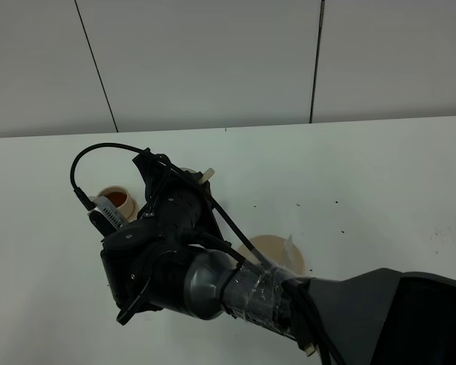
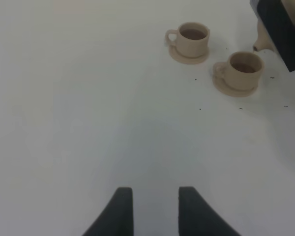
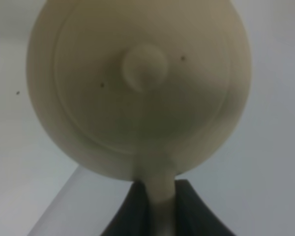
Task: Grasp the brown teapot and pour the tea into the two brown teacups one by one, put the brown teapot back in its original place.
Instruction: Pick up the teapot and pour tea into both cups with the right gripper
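My right pincer [image 3: 155, 196] is clamped on the straight handle of the teapot [image 3: 137, 88], which fills the right wrist view, lid knob facing the camera. Clay, rigid, probably heavy with tea and breakable; the handle is the sensible hold. My left pincer [image 2: 155, 211] hangs agape, empty. Both cups [image 2: 192, 40] sit upper right in its view.

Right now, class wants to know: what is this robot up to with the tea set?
The right gripper is shut on the handle of the brown teapot, holding it up over the white table close to the two brown teacups. Both cups sit on their small saucers and already have dark liquid in them. The wide saucer where the teapot belongs lies bare. The left gripper is open and holds nothing, away from the cups.
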### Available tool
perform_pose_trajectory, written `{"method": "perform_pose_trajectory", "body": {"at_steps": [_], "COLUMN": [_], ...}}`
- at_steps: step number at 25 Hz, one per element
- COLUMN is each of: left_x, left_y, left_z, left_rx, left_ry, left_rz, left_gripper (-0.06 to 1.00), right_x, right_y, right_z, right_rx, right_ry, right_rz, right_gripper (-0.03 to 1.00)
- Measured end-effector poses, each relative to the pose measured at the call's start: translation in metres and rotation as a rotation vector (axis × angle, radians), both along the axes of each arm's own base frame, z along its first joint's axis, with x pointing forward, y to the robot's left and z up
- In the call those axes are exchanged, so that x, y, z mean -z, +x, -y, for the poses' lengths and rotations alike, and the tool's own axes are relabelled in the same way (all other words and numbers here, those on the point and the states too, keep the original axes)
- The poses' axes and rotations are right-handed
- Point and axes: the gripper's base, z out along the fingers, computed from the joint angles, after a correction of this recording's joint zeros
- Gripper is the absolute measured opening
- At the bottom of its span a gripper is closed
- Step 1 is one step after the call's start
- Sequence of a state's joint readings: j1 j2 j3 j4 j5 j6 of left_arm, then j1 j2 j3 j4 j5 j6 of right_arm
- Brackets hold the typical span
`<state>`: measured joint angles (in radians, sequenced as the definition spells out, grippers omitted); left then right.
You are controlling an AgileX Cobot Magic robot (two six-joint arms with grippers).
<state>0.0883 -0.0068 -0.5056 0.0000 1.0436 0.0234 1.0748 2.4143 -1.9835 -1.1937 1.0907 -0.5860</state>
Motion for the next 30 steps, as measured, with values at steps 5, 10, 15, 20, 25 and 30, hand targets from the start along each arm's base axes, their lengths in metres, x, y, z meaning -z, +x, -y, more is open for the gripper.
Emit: {"method": "perform_pose_trajectory", "body": {"at_steps": [5,10,15,20,25,30], "left_x": [0.0000,0.0000,0.0000,0.0000,0.0000,0.0000], "left_y": [0.0000,0.0000,0.0000,0.0000,0.0000,0.0000], "left_z": [0.0000,0.0000,0.0000,0.0000,0.0000,0.0000], "left_rx": [0.000,0.000,0.000,-0.001,-0.001,-0.001], "left_ry": [0.000,0.000,0.000,-0.002,-0.002,-0.002], "left_rz": [0.000,0.000,0.000,0.000,0.000,0.000], "left_gripper": [0.30,0.30,0.30,0.30,0.30,0.30], "right_x": [-0.0005,-0.0006,-0.0006,-0.0006,-0.0007,-0.0008], "right_y": [-0.0012,-0.0054,-0.0068,-0.0072,-0.0072,-0.0072], "right_z": [-0.0011,-0.0038,-0.0048,-0.0051,-0.0050,-0.0048], "right_rx": [-0.006,-0.013,-0.017,-0.018,-0.017,-0.017], "right_ry": [-0.004,-0.009,-0.009,-0.010,-0.011,-0.014], "right_rz": [0.006,0.007,0.007,0.007,0.008,0.008], "right_gripper": [0.09,0.09,0.09,0.09,0.09,0.09]}}
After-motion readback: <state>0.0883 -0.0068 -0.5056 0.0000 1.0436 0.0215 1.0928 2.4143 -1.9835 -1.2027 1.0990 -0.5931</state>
